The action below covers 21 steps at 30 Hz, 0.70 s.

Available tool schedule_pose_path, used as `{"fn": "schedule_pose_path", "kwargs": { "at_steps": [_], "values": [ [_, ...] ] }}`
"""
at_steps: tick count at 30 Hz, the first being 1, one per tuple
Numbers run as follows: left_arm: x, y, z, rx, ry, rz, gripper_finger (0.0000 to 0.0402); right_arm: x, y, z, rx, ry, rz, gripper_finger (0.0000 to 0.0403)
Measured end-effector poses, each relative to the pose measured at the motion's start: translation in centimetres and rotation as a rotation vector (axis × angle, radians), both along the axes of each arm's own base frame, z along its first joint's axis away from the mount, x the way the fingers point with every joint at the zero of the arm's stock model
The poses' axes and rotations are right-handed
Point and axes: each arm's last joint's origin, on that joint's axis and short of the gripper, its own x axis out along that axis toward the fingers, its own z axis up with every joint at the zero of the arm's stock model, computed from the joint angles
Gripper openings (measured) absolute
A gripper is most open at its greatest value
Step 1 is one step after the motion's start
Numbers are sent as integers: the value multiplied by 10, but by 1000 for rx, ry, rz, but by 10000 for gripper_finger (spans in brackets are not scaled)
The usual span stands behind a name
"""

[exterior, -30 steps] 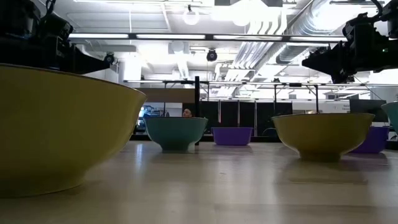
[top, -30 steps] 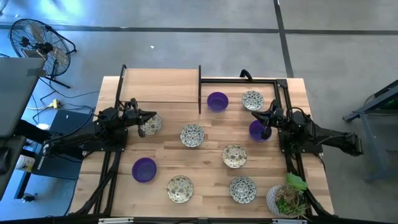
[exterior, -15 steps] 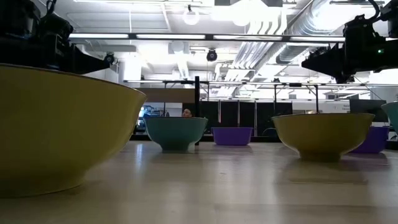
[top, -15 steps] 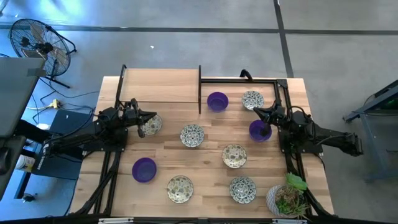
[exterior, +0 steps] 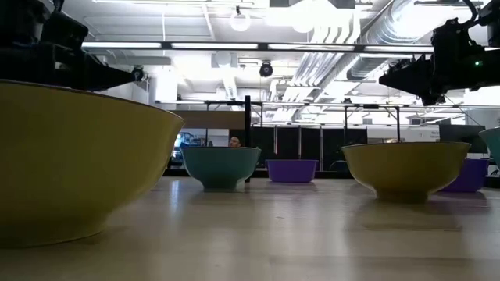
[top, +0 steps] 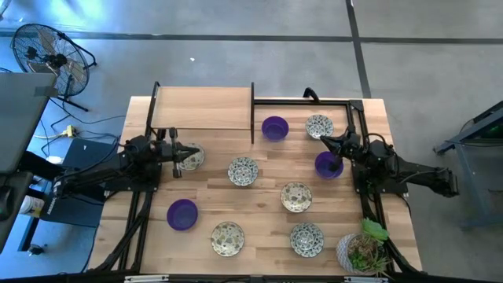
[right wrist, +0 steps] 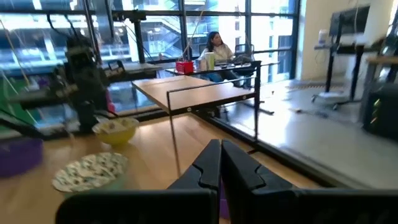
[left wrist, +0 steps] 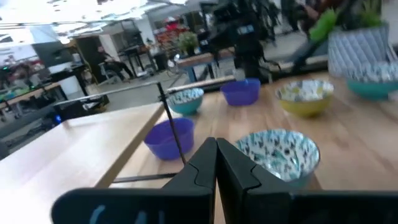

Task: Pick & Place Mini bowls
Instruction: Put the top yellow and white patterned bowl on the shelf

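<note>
Several mini bowls stand upright on the wooden table point(top: 212, 110): purple ones point(top: 274, 127) point(top: 328, 165) point(top: 182, 214) and floral ones point(top: 243, 170) point(top: 296, 196) point(top: 227, 238). My left gripper point(top: 194, 149) is shut and level, above the floral bowl point(top: 189, 159) at the left. In the left wrist view its shut fingers point(left wrist: 216, 152) point past a floral bowl point(left wrist: 280, 152) and a purple one point(left wrist: 169, 138). My right gripper point(top: 323, 140) is shut and level, in the air between the far floral bowl point(top: 319, 126) and the right purple bowl. Its shut fingers point(right wrist: 220, 152) hold nothing.
A white pot with a green plant point(top: 361, 251) stands at the near right corner. A dark upright frame point(top: 252, 110) divides the table's far half, with a rail point(top: 314, 100) round the far right part. In the low view a big yellow bowl point(exterior: 78, 164) fills the left.
Both grippers have turned a little on the spot, the left more than the right, and both have stayed shut. No bowl has moved.
</note>
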Motion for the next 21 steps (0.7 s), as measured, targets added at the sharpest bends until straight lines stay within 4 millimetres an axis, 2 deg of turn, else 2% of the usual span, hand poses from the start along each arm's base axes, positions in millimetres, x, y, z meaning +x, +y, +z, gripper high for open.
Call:
{"fn": "schedule_pose_path", "kwargs": {
  "at_steps": [4, 11, 18, 21],
  "values": [
    [1, 0, 9, 49, 20, -6, 0, 0, 0, 0, 29, -18, 8, 0],
    [11, 4, 25, 45, 102, 0, 0, -1, 0, 6, -64, -41, -17, 0],
    [21, 7, 57, 48, 255, -9, 0, -1, 0, 7, -91, -35, 2, 0],
    [25, 9, 64, 25, 352, -10, 0, -1, 0, 7, -116, -26, -1, 0]
  ]
}}
